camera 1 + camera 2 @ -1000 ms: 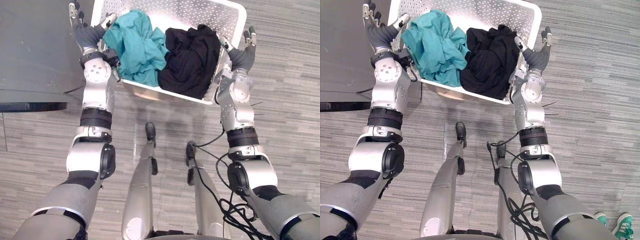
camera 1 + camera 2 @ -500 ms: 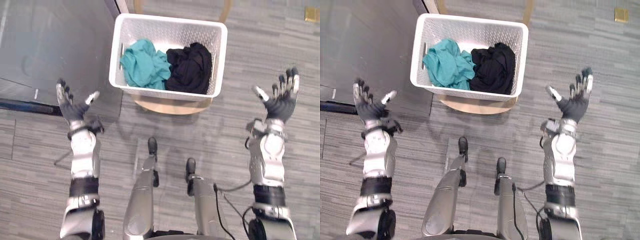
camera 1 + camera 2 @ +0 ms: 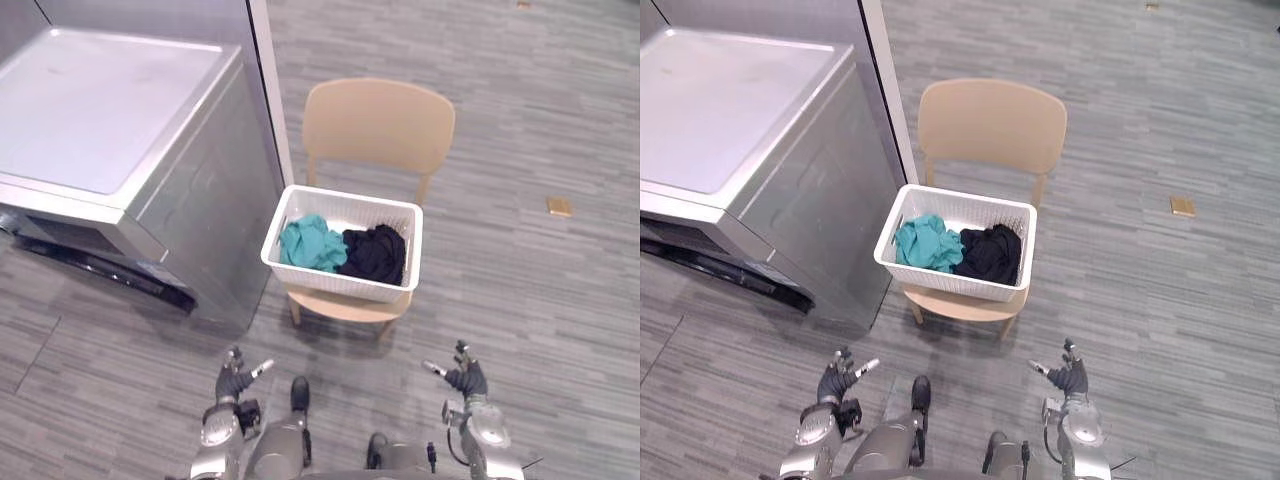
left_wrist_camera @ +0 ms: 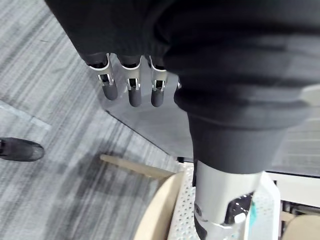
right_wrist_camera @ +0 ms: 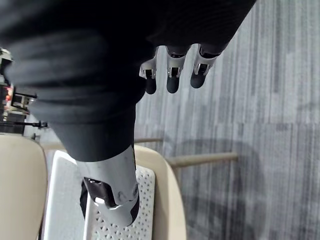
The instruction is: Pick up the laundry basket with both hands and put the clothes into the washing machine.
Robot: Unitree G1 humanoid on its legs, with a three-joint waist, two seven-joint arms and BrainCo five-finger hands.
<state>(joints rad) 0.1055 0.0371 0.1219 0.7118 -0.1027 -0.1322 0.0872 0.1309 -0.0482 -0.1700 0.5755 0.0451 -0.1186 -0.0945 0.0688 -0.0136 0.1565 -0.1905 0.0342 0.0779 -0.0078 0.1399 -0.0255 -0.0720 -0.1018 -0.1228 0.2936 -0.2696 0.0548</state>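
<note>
The white laundry basket [image 3: 340,289] stands on the seat of a beige chair [image 3: 378,125]. Inside it a teal garment [image 3: 308,245] lies on the left and a black garment [image 3: 376,254] on the right. My left hand [image 3: 234,380] and right hand [image 3: 465,378] are low in the eye views, well short of the basket, one to each side. Both are open, with straight fingers and nothing in them. In the left wrist view the fingers [image 4: 130,92] reach out over the floor, and the right wrist view shows the same of its fingers [image 5: 172,80].
A grey washing machine [image 3: 100,110] stands just left of the chair, its top shut. A white upright post [image 3: 272,90] runs between the machine and the chair. A small yellow plate [image 3: 559,206] lies on the grey plank floor at the right.
Both hands have come away from the basket's sides, spread apart and dropped low. The whole picture has pulled back, so the camera has moved; the basket stays on the chair.
</note>
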